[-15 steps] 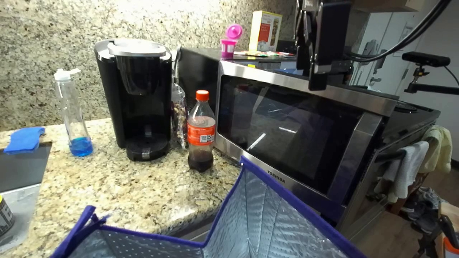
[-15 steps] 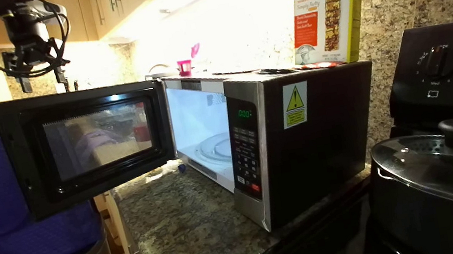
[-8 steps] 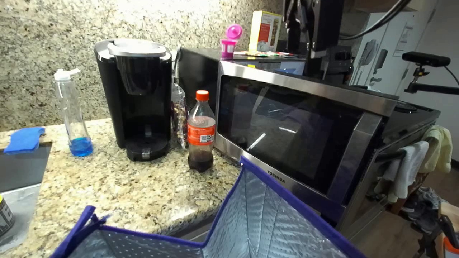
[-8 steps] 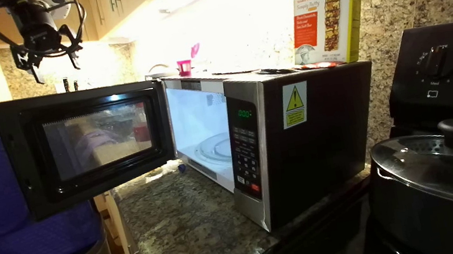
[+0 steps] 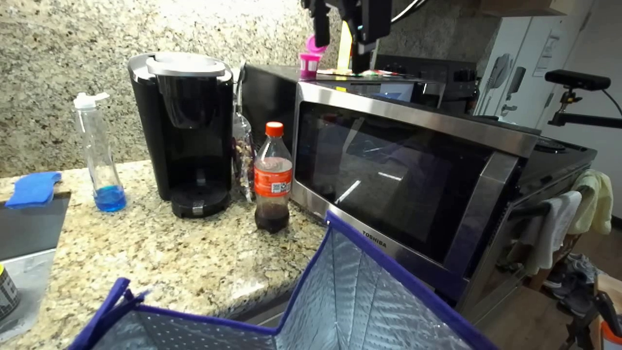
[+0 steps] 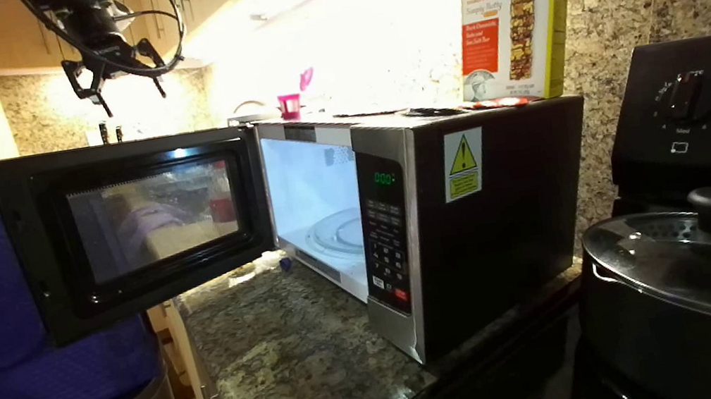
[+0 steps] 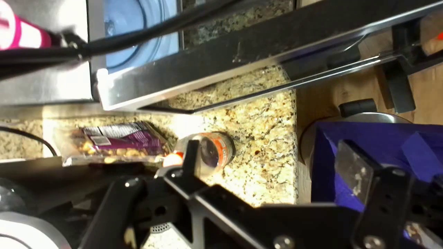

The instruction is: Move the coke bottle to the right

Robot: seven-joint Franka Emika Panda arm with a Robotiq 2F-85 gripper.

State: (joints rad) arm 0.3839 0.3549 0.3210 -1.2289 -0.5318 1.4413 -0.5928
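The coke bottle (image 5: pixel 273 182) stands upright on the granite counter, with red cap, red label and dark cola in its lower part. It is between the coffee maker and the open microwave door. In the wrist view the bottle (image 7: pixel 221 148) lies behind one finger, which hides part of it. My gripper (image 5: pixel 340 51) is high above the counter, above the microwave's top level. In an exterior view the gripper (image 6: pixel 136 104) points down with its fingers apart. In the wrist view the gripper (image 7: pixel 270 152) is wide open with nothing between its fingers, well above the bottle.
The black coffee maker (image 5: pixel 194 126) stands beside the bottle, with a snack bag (image 7: pixel 117 140) behind. The microwave door (image 5: pixel 398 180) is open near the bottle. A purple insulated bag (image 5: pixel 359 282) stands at the counter edge. A clear bottle with blue liquid (image 5: pixel 109 197) is near the sink.
My gripper has moved across above the microwave, leftward in an exterior view, nearer to above the bottle, and has tilted to point down. The bottle has not moved.
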